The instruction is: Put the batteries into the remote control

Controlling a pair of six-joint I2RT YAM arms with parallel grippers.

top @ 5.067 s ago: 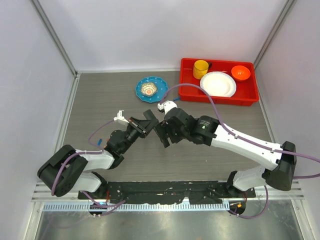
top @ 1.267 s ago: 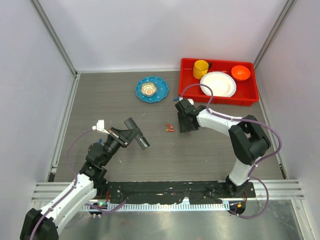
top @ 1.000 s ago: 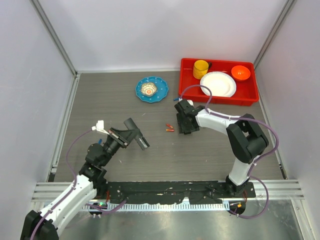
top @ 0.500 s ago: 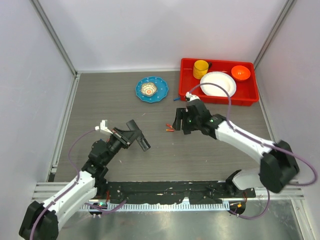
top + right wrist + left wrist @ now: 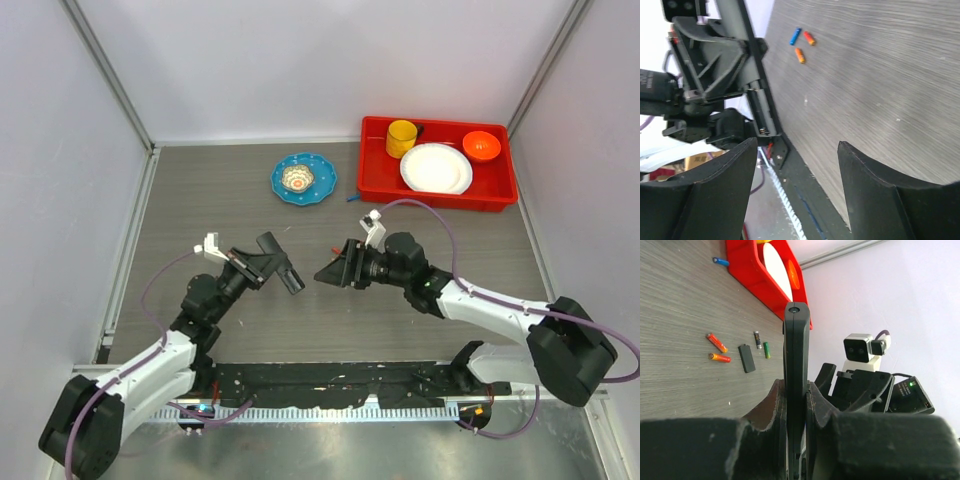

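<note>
My left gripper (image 5: 262,262) is shut on the remote control (image 5: 283,272), a slim black bar held above the table. In the left wrist view the remote control (image 5: 796,350) stands edge-on between the fingers (image 5: 770,405). Two orange-red batteries (image 5: 717,343) lie on the table beyond it, next to a small flat black piece (image 5: 746,358) and two darker batteries (image 5: 762,344). My right gripper (image 5: 330,272) is open and empty, pointing left at the remote and hiding the batteries from above. In the right wrist view the gripper (image 5: 797,145) faces the remote control (image 5: 759,107).
A red tray (image 5: 372,180) with a yellow cup (image 5: 401,136), white plate (image 5: 436,167) and orange bowl (image 5: 481,145) stands back right. A blue dish (image 5: 303,179) sits at the back centre. Small red, orange and blue cylinders (image 5: 803,45) lie in the middle of the table.
My right gripper parted from the remote, went to the batteries, then swung back left, open and empty, toward the remote. The left gripper kept the remote and shifted slightly left.
</note>
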